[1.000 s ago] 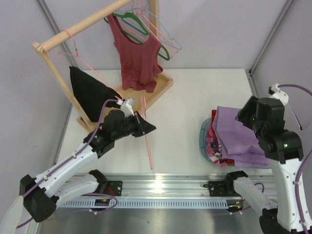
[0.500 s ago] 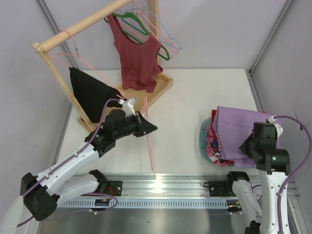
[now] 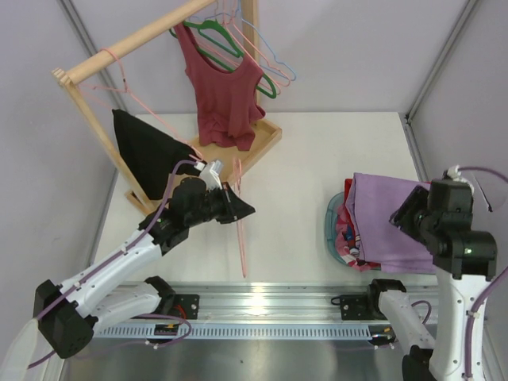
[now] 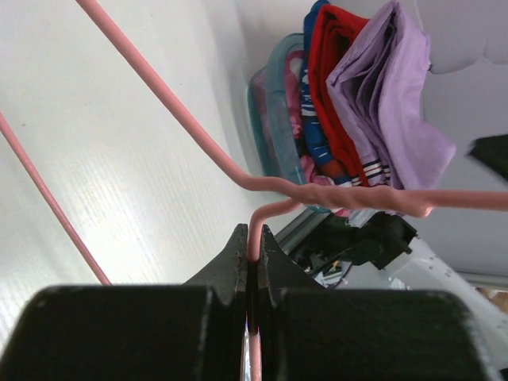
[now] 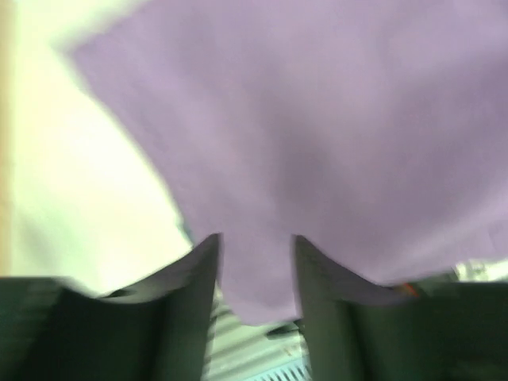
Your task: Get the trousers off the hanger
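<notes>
Top external: L gripper [image 3: 242,208] pinched tight on thin pale pink hanger [image 3: 240,242]; soft lilac fabric trousers [image 3: 389,226] heaped on teal basket [image 3: 329,218]; R gripper [image 5: 255,250] fingers apart, close over them.

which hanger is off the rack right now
The bare pale pink hanger, pinched in the fingers of the left gripper. The green hanger and the light blue hanger hang from the wooden rack.

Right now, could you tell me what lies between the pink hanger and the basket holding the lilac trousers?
Only bare white table separates the hanger from the basket with the trousers; the top view shows this.
</notes>
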`<state>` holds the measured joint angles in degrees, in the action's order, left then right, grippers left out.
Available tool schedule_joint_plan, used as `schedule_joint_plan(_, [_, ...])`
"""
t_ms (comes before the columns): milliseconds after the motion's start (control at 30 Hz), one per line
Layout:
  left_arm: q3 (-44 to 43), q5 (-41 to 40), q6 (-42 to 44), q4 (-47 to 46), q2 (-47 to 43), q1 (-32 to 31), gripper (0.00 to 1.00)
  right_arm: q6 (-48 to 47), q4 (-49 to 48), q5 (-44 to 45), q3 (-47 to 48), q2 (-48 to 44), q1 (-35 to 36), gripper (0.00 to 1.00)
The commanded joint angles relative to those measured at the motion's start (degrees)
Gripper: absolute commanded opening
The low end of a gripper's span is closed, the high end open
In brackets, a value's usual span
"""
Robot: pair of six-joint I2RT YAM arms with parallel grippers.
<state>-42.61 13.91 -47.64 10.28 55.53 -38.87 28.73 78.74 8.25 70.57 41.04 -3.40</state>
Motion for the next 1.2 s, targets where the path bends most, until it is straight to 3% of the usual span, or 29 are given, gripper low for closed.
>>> schedule_joint_plan(0, [-4.4, -3.0, 4.5, 2.6, 0.3, -0.5, 0.0, -6.9, -3.2, -6.0, 12.2, 5.3, -0.1, 0.54])
schedule_joint_plan(33, [-5.3, -4.0, 5.2, 3.6, 0.4, -0.7, 0.0, -7.6, -3.6, -6.9, 14.1, 6.6, 0.0, 0.64])
schedule_joint_plan(167, [-9.0, -9.3, 8.5, 9.9, 1.4, -1.0, 0.0, -9.5, -7.7, -11.5, 17.9, 10.4, 0.0, 0.81])
schedule_joint_plan(367, [-15.3, -16.4, 13.8, 16.8, 3.0, -1.6, 0.0, -9.5, -14.7, -16.9, 12.8, 11.3, 0.3, 0.86])
schedule_joint_plan(500, [-14.8, -16.9, 13.0, 16.4, 2.7, -1.6, 0.0, -9.4, -18.4, -17.4, 11.4, 10.9, 1.5, 0.99])
schedule_joint_plan(833, [-14.9, -20.2, 11.6, 17.0, 1.9, -1.8, 0.0, -8.7, -29.0, -20.5, 7.0, 12.4, 3.1, 0.99])
schedule_joint_plan(1167, [-15.2, -21.5, 10.4, 17.3, 1.3, -1.8, 0.0, -8.3, -37.0, -14.9, 6.2, 17.8, 15.4, 0.99])
